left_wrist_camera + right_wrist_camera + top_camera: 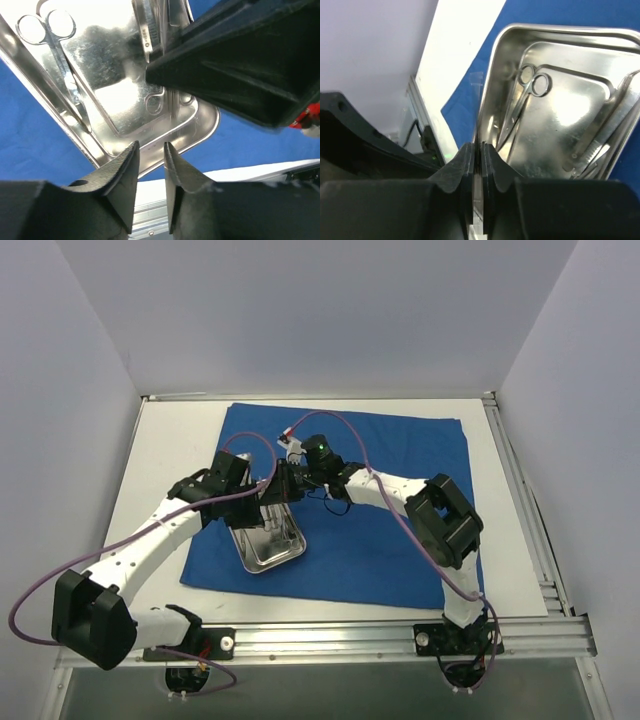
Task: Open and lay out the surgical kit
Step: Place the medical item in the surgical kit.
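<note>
The royal-blue cloth [400, 460] lies spread flat on the white table. The steel tray [270, 548] sits on its left part. My right gripper [287, 480] is shut near the tray's far rim; in the right wrist view the tray lies to the right of its pads [476, 146]. My left gripper [258, 488] hovers beside it over the tray's far end, its jaws a little apart and empty [150, 145]. Inside the tray lie scissors [50, 25], also seen in the right wrist view [535, 84], and a long flat instrument [612, 122].
The right gripper's black body [240, 65] sits very close above my left fingers. Purple cables [330, 420] arc over both arms. An aluminium rail [350, 640] runs along the table's front edge. White walls enclose the left, right and back.
</note>
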You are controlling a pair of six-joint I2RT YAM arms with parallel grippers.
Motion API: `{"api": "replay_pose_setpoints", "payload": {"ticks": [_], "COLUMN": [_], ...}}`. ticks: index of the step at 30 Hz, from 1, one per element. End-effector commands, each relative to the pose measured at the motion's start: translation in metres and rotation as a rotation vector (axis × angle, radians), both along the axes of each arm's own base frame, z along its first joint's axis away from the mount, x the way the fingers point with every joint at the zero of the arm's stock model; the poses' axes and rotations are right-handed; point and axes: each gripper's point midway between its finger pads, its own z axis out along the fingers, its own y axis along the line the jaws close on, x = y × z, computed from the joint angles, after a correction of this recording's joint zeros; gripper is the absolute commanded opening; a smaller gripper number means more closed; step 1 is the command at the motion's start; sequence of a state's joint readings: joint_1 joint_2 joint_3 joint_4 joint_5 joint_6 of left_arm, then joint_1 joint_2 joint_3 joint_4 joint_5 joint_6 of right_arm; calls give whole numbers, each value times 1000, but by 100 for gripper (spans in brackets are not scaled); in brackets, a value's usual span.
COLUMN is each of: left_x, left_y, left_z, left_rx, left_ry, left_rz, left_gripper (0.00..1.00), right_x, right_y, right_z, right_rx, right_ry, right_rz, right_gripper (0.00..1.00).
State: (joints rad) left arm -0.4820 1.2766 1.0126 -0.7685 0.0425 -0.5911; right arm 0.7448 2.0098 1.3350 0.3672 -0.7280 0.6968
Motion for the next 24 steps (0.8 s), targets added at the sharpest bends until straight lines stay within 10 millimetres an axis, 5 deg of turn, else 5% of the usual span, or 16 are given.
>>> {"api": "replay_pose_setpoints", "payload": {"ticks": [1,2,3,7,16,24], "left_x": [16,16,17,16,0,-5], "left_y": [-17,-17,-21,-32,-58,-90], "left_z": [31,32,34,50,70,95], "left_rx": [-81,-82,-94,-182,-368,-570], "left_ry": [-109,-113,-121,-183,-278,-380], "left_rz": [-39,-52,-67,-128,-304,-454], "left_gripper": [3,8,26,52,57,56], "right_x": [-2,-1,-1,-4,-20,-53], "right_y": [12,9,6,-14,-57,-59], "right_z": [34,41,40,50,95,153], "right_rx": [74,79,72,86,222,356], "right_ry": [-92,-111,-115,-149,-206,-247], "right_rz": [55,51,50,85,128,242], "right_gripper": [0,0,0,0,0,0]}}
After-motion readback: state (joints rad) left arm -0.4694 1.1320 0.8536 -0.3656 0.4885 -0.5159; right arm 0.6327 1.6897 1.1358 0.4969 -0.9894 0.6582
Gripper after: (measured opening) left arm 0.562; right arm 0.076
